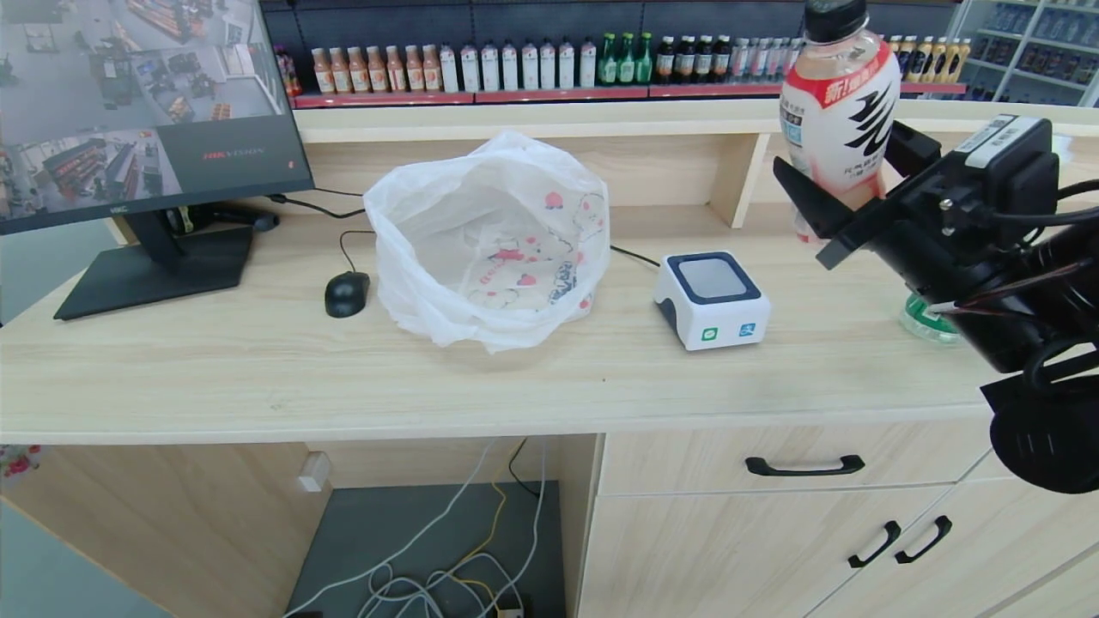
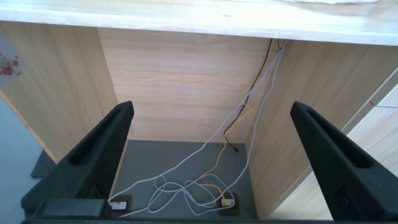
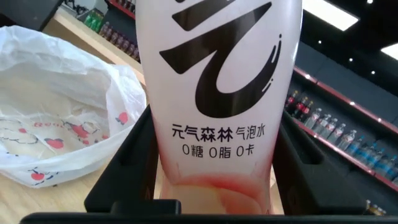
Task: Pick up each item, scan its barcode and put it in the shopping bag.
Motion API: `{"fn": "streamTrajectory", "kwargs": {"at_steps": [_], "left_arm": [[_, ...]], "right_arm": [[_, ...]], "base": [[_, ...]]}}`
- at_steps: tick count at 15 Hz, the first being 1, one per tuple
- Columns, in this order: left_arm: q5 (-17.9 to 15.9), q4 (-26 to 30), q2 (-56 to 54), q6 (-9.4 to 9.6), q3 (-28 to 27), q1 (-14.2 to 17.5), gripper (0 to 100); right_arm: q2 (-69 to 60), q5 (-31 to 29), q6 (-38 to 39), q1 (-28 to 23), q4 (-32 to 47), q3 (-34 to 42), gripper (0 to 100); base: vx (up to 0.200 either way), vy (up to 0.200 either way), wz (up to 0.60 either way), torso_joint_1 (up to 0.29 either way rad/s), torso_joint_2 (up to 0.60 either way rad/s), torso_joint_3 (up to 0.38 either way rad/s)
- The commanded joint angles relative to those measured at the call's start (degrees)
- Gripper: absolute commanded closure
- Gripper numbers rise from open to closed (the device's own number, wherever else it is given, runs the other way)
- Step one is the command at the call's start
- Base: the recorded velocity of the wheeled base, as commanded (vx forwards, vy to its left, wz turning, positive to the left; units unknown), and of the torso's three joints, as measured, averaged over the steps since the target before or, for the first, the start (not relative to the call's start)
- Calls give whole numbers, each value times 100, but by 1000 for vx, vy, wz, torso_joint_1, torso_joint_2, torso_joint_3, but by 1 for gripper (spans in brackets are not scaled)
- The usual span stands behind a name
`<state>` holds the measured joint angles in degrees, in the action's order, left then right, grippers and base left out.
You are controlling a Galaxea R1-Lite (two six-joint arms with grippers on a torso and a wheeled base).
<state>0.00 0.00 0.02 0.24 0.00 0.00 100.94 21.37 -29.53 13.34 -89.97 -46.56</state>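
A pale pink drink bottle (image 1: 837, 94) with a black cap and a white-and-red label hangs upright above the right end of the counter. My right gripper (image 1: 846, 184) is shut on its lower half. From the right wrist, the bottle (image 3: 217, 74) stands between the black fingers (image 3: 124, 171). The white plastic shopping bag (image 1: 489, 240) with red prints stands open at the counter's middle, also seen from the right wrist (image 3: 56, 124). A white barcode scanner (image 1: 711, 299) sits between the bag and the bottle. My left gripper (image 2: 211, 118) is open and holds nothing, low in front of the counter's knee space.
A green-topped item (image 1: 927, 319) sits on the counter behind my right arm. A monitor (image 1: 146, 112) and a black mouse (image 1: 347, 293) stand left of the bag. Loose cables (image 2: 199, 186) lie under the counter. Drawers (image 1: 803, 468) are at the lower right.
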Motion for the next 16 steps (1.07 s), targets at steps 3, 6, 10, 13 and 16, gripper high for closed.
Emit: {"fn": "streamTrajectory", "kwargs": {"at_steps": [3, 6, 10, 13, 16], "left_arm": [[0, 0, -2, 2, 0, 0, 0], [0, 0, -2, 11, 0, -9, 0], [0, 0, -2, 2, 0, 0, 0], [0, 0, -2, 2, 0, -9, 0], [0, 0, -2, 2, 0, 0, 0]], "right_arm": [[-22, -555, 905, 20, -3, 534, 100], [22, -1205, 1529, 2, -3, 832, 100], [295, -2128, 1977, 231, -3, 639, 100], [646, -2779, 2601, 574, -3, 15, 100], [805, -2814, 2715, 618, -3, -266, 100]], "base": [[0, 0, 0, 0, 0, 0], [0, 0, 0, 0, 0, 0], [0, 0, 0, 0, 0, 0], [0, 0, 0, 0, 0, 0], [0, 0, 0, 0, 0, 0]]}}
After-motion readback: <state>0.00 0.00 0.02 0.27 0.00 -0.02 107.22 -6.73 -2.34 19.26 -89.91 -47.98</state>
